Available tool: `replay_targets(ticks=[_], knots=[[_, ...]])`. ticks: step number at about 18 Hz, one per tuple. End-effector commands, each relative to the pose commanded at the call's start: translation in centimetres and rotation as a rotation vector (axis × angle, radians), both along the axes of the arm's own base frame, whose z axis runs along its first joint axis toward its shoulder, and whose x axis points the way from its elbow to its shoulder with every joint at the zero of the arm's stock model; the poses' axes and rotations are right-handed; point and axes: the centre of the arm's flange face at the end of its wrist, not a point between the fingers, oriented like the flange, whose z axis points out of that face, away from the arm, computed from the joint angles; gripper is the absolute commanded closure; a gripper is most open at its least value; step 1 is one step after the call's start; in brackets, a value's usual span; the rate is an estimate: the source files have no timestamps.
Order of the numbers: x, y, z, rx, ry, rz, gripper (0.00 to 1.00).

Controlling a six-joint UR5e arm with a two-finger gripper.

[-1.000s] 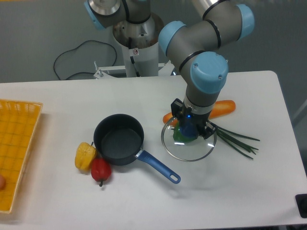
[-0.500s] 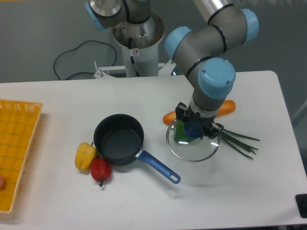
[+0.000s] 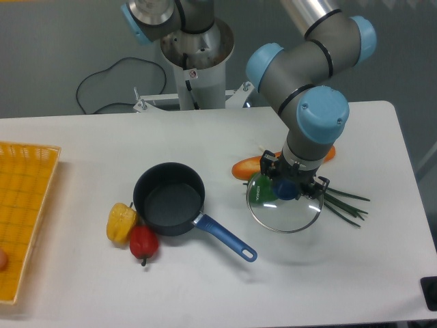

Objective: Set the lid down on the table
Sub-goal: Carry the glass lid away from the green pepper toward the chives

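The lid (image 3: 283, 210), a clear glass disc with a thin metal rim, hangs level well above the white table (image 3: 341, 273), right of the pot. My gripper (image 3: 287, 188) points straight down and is shut on the lid's dark blue centre knob. Through the glass a green object shows. The arm's wrist hides the top of the knob.
A dark saucepan (image 3: 169, 198) with a blue handle (image 3: 226, 239) stands left of the lid. A yellow pepper (image 3: 120, 222) and a red pepper (image 3: 143, 241) lie beside it. An orange carrot (image 3: 249, 167) and green stalks (image 3: 345, 203) lie behind and right of the lid. A yellow mesh tray (image 3: 24, 212) is at far left.
My gripper has carried the lid to the right, away from the saucepan, by a few centimetres. Nothing else has moved.
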Motion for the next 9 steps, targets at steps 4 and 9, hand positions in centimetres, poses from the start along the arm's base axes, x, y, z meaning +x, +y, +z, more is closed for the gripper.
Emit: replay_targets(ticks=[4,9], knots=[[-0.9,0.7,-0.9,0.011,0.019,0.064,0.52],[-1.7,1.3,-3.0,0.006,0.023,0.221,0.52]])
